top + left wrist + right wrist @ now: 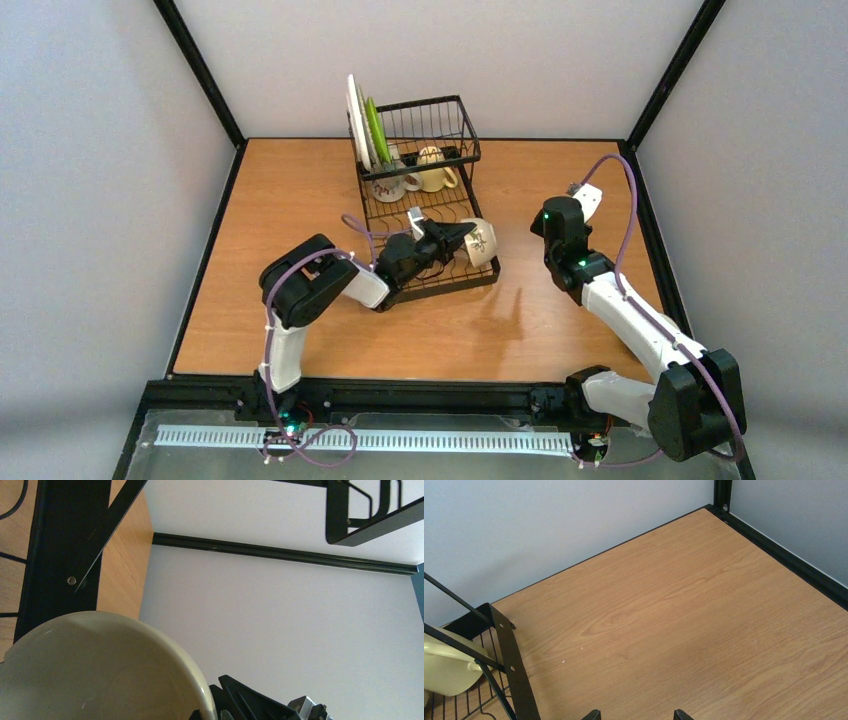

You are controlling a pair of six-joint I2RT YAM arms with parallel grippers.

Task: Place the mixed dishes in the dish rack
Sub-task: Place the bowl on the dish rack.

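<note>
Top view, rack: black wire dish rack (440,125), a tall basket joined to a flat slotted tray, on a wood-grain table (300,200).
Top view, plates: a pale plate (353,120) and a lime-green plate (375,130) stand on edge at the basket's left side.
Top view, mugs: a patterned mug (390,185) and a plain mug (437,172), both glossy and pale, sit at the basket's near edge. The dark motif is too small to read.
Top view, left: the left gripper (462,238) pinches a small bowl (482,243), which is tipped on its side at the tray's right rim.
Top view, right: the right gripper (585,198) hangs over bare table, well apart from the rack.
Left wrist: the bowl's smooth cream glaze curves across the lower left. A flat black rack bar with 1 rivet lies behind it.
Right wrist: 2 black fingertips are spread with nothing between them. At the left is the rack's corner strip, with probably the plain mug behind the wires.
</note>
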